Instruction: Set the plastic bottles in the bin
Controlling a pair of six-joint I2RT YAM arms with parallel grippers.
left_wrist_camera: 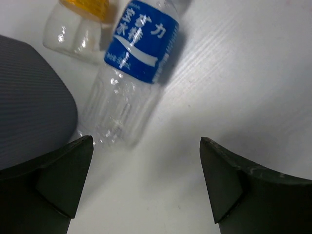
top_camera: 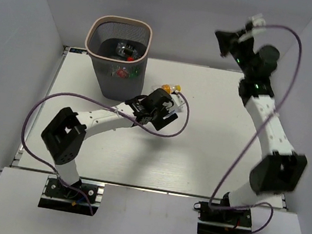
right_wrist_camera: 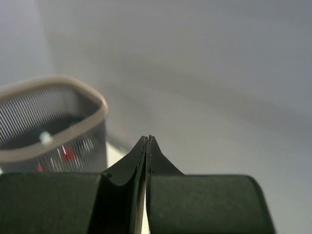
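**Left gripper spread over blue-label bottle beside the bin**

Left gripper (left_wrist_camera: 145, 146) hangs low over the white table (top_camera: 210, 149), fingers spread wide, nothing between them. Just beyond them lies a clear ribbed plastic bottle with a blue label (left_wrist_camera: 131, 63) on its side. The label carries white Chinese characters, 力 among them; the rest is too tilted to read. Beside its far end lies a second clear bottle with an orange band (left_wrist_camera: 75, 31). The tall dark grey mesh bin with a beige rim (top_camera: 121, 25) stands just left, with several bottles inside (top_camera: 124, 61) showing red and green. Right gripper (right_wrist_camera: 147, 140) is raised high, jaws pressed together, empty.
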